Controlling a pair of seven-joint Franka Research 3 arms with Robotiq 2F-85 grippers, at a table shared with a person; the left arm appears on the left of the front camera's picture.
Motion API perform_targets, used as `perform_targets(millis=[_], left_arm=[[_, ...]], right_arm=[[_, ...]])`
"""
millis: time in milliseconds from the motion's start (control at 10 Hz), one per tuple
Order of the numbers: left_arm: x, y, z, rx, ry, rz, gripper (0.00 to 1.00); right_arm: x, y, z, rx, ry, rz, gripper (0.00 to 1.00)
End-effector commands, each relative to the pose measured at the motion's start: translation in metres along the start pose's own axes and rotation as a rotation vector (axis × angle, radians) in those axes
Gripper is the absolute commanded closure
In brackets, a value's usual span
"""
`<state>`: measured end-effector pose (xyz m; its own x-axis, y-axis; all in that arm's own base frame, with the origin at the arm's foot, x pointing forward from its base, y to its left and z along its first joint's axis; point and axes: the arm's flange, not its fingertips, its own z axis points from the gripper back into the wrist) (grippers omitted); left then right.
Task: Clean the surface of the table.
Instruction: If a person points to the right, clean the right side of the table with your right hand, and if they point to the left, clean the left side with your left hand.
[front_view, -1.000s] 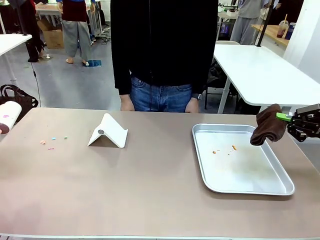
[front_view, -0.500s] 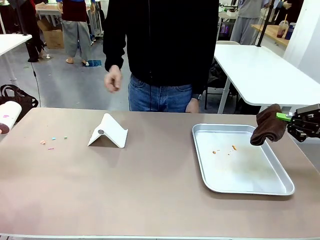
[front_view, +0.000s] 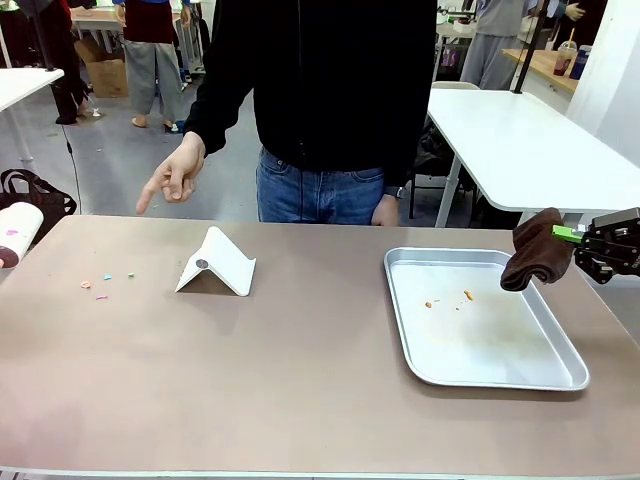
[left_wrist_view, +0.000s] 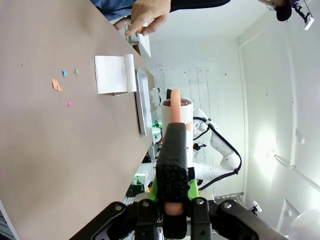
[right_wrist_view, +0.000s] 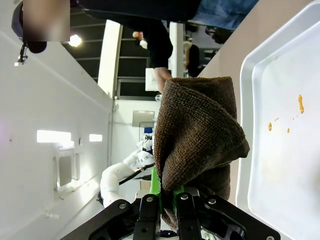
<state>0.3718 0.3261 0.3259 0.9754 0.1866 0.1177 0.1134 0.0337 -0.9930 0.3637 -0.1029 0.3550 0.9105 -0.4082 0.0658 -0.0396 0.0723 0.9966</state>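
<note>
The taupe table (front_view: 300, 370) carries several tiny coloured crumbs (front_view: 105, 283) at its left. A person's hand (front_view: 170, 178) hovers above the far edge, one finger pointing down toward that side. At the right edge my right gripper (front_view: 575, 240) is shut on a folded brown cloth (front_view: 535, 250), which hangs over the corner of the silver tray (front_view: 575, 375). My left gripper (left_wrist_view: 172, 200) is shut on the black handle of a lint roller (left_wrist_view: 172, 150); its white roll (front_view: 15, 232) shows at the table's far left. The crumbs (left_wrist_view: 62, 82) lie ahead of the roller.
A white folded stand (front_view: 215, 262) sits left of centre, close to the crumbs. The tray (right_wrist_view: 280, 150) holds a few orange crumbs (front_view: 465, 295). The person stands at the far side. White tables and other people are behind.
The person's hand has come up from the side and now points down toward the table's left part. Neither arm has moved.
</note>
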Motion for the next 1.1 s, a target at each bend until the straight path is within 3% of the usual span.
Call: perform_targets(millis=[0,400,500,1000], left_arm=[[-0.002,-0.002,0.001,0.002,0.007,-0.013,0.9],[-0.002,-0.002,0.001,0.002,0.007,-0.013,0.9],[0.0,0.0,0.0,0.0,0.0,0.0,0.77],[0.005,0.005,-0.018,0.268,-0.19,0.047,0.77]], right_arm=[[0.0,0.004,0.001,0.003,0.0,-0.005,1.0],[0.0,0.004,0.001,0.003,0.0,-0.005,1.0],[0.0,0.004,0.001,0.003,0.0,-0.005,1.0],[0.0,0.004,0.001,0.003,0.0,-0.005,1.0]])
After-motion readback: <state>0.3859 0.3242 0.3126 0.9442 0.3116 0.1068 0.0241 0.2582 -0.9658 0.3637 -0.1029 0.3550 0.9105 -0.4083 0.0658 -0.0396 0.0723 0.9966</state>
